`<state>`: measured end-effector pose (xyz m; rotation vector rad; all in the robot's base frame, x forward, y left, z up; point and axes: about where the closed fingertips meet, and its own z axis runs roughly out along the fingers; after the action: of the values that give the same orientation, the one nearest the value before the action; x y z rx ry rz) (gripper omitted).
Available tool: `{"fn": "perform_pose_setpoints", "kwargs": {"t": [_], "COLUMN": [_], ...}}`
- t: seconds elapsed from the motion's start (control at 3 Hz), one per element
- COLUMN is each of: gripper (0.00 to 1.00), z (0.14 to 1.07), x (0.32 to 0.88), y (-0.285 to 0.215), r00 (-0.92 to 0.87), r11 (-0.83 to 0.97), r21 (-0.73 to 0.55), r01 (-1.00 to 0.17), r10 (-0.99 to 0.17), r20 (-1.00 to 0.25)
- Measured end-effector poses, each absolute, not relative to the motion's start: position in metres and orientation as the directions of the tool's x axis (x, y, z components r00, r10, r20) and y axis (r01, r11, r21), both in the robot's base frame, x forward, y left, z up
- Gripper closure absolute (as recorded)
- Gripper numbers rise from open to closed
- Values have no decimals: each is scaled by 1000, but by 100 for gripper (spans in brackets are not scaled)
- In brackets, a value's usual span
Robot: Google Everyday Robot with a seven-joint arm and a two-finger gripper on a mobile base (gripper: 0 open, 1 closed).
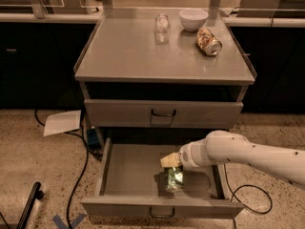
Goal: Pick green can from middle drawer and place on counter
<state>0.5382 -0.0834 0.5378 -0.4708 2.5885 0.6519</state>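
Note:
The middle drawer (124,171) is pulled open below the shut top drawer. The green can (174,178) hangs from my gripper, off the drawer's floor, right of centre and near the front wall. My gripper (170,161) is down inside the drawer at the can's far end, on the end of my white arm (238,151), which reaches in from the right. It grips the can by its top. The counter (124,51) is the grey cabinet top above.
On the counter stand a clear glass jar (162,23), a white bowl (193,19) and an orange-brown can (209,41) lying on its side. A sheet of paper (63,122) and black cables (83,142) lie on the floor at the left.

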Motion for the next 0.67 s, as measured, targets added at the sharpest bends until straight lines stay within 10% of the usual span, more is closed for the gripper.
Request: {"fn": "perform_pose_setpoints", "kwargs": {"t": [0.67], "gripper": [100], "z": [569], "x": [537], "y": [-44], "r00": [-815], "r11": [817], "r21": [308], "r01": [-487], "r10": [-298], "r20": [-497]}}
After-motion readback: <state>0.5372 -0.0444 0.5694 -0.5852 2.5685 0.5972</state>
